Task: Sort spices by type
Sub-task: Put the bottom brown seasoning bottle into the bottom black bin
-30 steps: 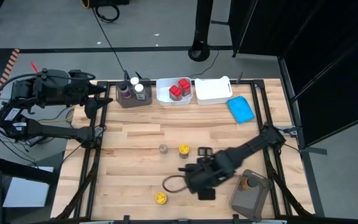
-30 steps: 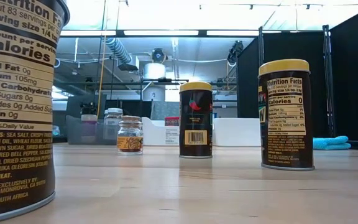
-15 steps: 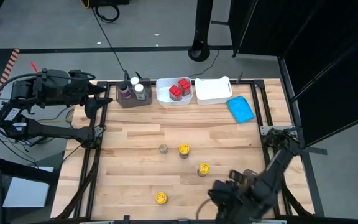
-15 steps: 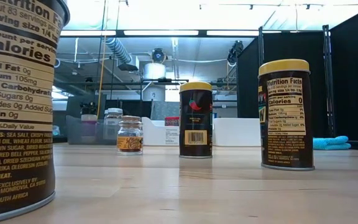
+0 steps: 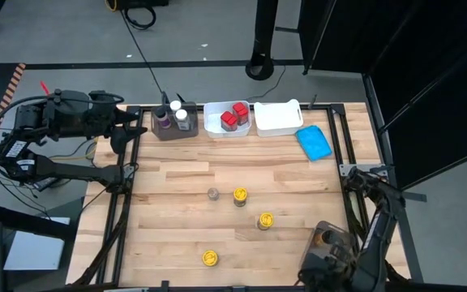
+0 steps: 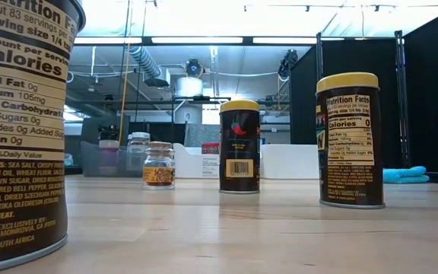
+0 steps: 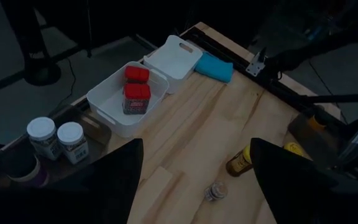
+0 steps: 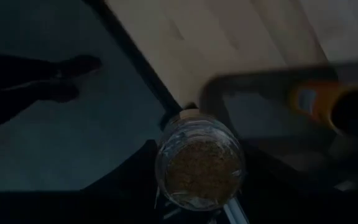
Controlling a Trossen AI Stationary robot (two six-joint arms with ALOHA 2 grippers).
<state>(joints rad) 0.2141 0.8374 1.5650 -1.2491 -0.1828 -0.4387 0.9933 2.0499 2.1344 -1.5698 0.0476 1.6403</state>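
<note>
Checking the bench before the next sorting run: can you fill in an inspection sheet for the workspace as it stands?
Surface: wooden table, bare planks mid-table.
Job's things: three yellow-lidded jars and one small clear glass jar loose on the table; red-capped jars in a white tub; white-capped jars in the grey bin; a second grey bin holds one jar.
Clutter: blue cloth; empty white tub.
Grippers: left gripper open, parked at the far left corner; right gripper shut on a glass jar, off the table's near right corner.
Cables: several on the floor.
Surroundings: black curtains.
</note>
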